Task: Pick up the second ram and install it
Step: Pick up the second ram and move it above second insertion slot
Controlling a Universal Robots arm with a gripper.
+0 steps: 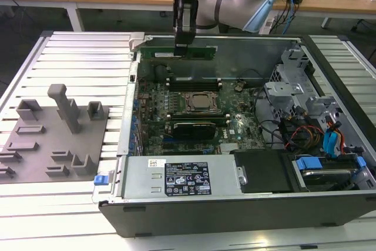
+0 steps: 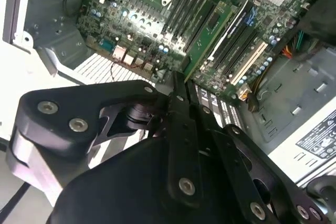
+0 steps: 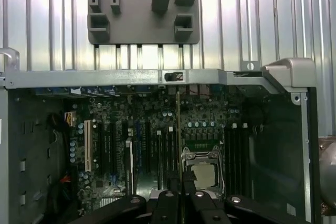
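Note:
The second ram is a long green stick held level above the far side of the open computer case, over the motherboard. My gripper is shut on its middle from above. In the second wrist view the ram sticks out past the black fingers, slanting over the long black memory slots. In the first wrist view the ram is edge-on, a thin line rising from the gripper next to the CPU socket. The CPU socket lies between the memory slots.
A grey holder plate with upright blocks lies on the slatted table at the exterior view's left. The case's power supply is at the near side. The drive cage and cables fill the exterior view's right.

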